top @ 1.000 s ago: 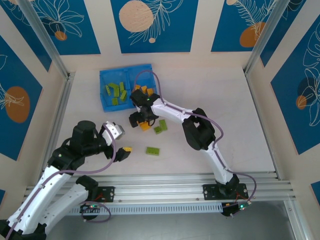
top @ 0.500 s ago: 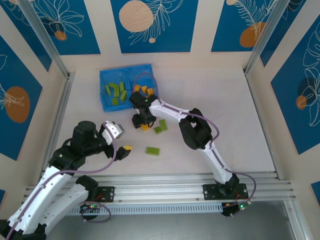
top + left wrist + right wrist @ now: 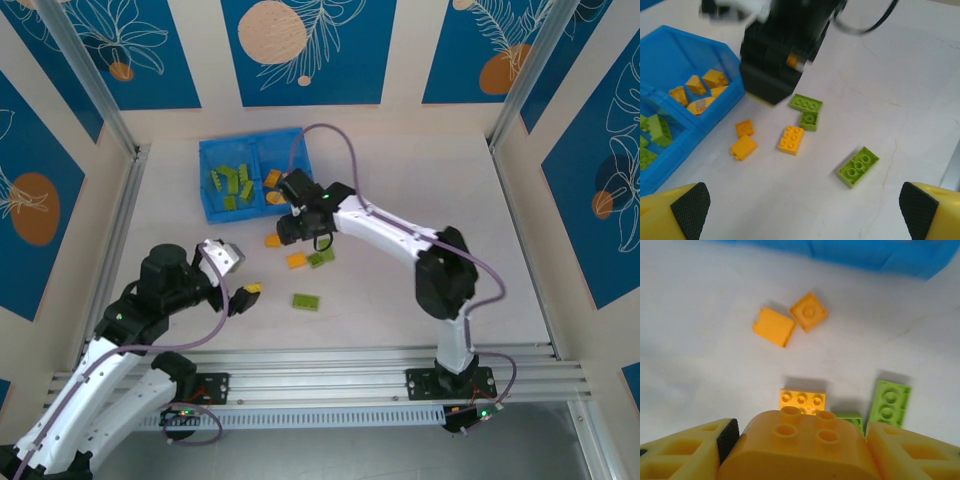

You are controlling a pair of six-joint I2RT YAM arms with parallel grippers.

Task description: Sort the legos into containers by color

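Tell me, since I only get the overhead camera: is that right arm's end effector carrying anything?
Observer: Yes. Its wrist camera shows an orange-yellow brick, studs toward the lens, clamped in the right end effector.
Operator: And the orange blob beside the blue tray?
Observer: Two small orange pieces, side by side.
Operator: And that yellow bit on the left?
Observer: That is its own fingertip; the left end effector is open, with nothing in it.
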